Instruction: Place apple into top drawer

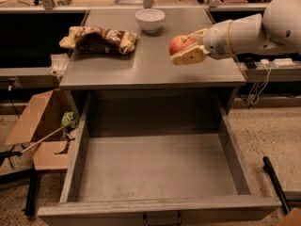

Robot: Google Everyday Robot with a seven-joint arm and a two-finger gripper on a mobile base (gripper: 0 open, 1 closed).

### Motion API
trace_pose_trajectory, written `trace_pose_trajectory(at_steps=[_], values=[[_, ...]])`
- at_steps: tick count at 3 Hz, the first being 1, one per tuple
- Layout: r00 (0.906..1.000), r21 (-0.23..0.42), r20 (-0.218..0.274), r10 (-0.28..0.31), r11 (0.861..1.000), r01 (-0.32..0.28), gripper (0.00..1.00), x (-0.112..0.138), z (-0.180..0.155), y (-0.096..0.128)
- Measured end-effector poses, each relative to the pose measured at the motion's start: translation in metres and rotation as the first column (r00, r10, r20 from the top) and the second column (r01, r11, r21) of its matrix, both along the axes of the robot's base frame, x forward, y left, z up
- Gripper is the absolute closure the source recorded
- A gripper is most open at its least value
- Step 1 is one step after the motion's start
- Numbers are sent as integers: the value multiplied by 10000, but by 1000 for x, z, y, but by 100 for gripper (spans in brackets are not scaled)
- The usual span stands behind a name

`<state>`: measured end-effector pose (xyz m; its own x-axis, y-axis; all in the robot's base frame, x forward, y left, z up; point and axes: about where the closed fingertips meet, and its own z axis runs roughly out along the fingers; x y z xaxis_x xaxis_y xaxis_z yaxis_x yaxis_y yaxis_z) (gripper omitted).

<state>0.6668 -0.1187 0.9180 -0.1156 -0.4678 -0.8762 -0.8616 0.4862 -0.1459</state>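
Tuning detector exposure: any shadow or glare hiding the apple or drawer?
Camera view: warm, dim light, no harsh glare. The apple, clamped in the gripper above the right side of the countertop, is clearly lit. The top drawer has an evenly lit floor; its back wall under the countertop sits in shadow.

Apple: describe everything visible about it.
The apple is small, round and red-orange, paler toward the top, with smooth skin and whole as far as shows. It is held in the gripper, one beige finger under its front, the other behind it, over the right part of the cabinet top, right of the bowl. It does not touch the top. It is not in the open drawer.
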Motion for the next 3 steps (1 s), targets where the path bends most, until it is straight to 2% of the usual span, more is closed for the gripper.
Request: trace_pose_trajectory(at_steps=[1,2,3], values=[[9958,227,-329,859,9961,-852,100,-22,-18,12],[9777,611,-613,2009,9785,-1972,100,-73,-37,27],[9504,755,-1385,2786,9598,-2704,100,-137,-82,30]])
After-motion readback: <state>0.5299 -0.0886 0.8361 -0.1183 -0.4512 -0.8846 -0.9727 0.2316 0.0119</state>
